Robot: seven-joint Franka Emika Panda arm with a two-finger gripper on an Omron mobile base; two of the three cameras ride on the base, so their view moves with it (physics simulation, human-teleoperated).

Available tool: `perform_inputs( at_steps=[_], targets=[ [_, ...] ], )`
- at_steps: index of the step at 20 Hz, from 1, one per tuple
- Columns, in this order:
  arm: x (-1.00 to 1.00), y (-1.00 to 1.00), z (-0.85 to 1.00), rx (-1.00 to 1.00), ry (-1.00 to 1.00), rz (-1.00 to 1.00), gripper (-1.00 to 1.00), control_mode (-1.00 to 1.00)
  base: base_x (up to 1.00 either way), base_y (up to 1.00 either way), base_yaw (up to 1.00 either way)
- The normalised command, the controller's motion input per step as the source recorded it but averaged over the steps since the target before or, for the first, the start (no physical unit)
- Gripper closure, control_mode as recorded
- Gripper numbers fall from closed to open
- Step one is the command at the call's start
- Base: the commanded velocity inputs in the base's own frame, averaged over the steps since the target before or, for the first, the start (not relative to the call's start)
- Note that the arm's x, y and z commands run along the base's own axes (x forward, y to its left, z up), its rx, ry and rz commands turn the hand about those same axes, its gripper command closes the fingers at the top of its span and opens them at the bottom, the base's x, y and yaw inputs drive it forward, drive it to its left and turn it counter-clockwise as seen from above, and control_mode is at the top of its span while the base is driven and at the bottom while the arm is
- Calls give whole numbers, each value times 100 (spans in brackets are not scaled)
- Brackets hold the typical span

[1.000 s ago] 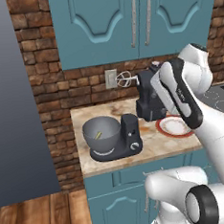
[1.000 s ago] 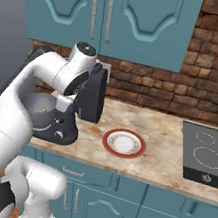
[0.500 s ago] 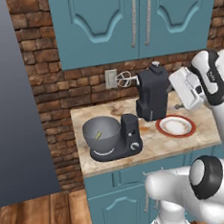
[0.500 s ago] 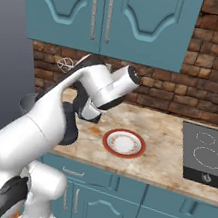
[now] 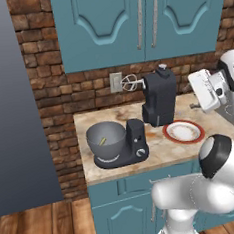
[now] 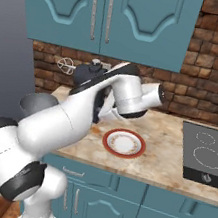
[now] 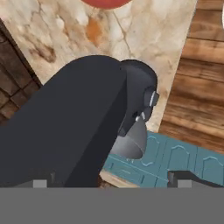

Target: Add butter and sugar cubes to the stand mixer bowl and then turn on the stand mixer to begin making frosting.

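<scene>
One stand mixer (image 5: 140,127) is the whole story here. It sits toward the left end of the bench (image 5: 164,147), dark charcoal, with its head tilted right back so the wire whisk (image 5: 129,82) pokes up against the brick wall. That tilt makes sense to me: with the head up, the stand mixer bowl (image 5: 107,139) is wide open on top, so stuff can be dropped straight in. The bowl is seated on the mixer's base, left of the column, and there's a small yellowish bit lying inside it. Could be butter, honestly can't tell.

Just right of the mixer there's a red-rimmed plate (image 5: 183,131) on the bench, looks bare from both base views. Stovetop (image 6: 206,158) is further off to the right.

My gripper (image 7: 109,183) is up in the air over the right side of the bench, looking back down along the raised mixer head toward the bowl. Fingers are spread as wide as they go, nothing between them, touching nothing. My guess is I'm between steps, not carrying anything.

Silver knob on the column (image 7: 151,98) is untouched as far as I can judge.
</scene>
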Motion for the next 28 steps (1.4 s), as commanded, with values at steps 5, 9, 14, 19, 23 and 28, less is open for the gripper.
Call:
perform_inputs(
  at_steps=[5,9,14,19,23,28],
  targets=[
    [42,-4,0,18,-12,4,-100,-100,0,0,0],
    [62,6,-5,14,-8,7,-100,-100,0,0,0],
    [44,17,-2,7,-2,7,-100,-100,0,0,0],
    [27,56,0,1,0,8,-100,-100,0,0,0],
    [12,73,0,0,0,8,-100,-100,0,0,0],
    [1,91,0,-1,0,7,-100,-100,0,0,0]
  ],
)
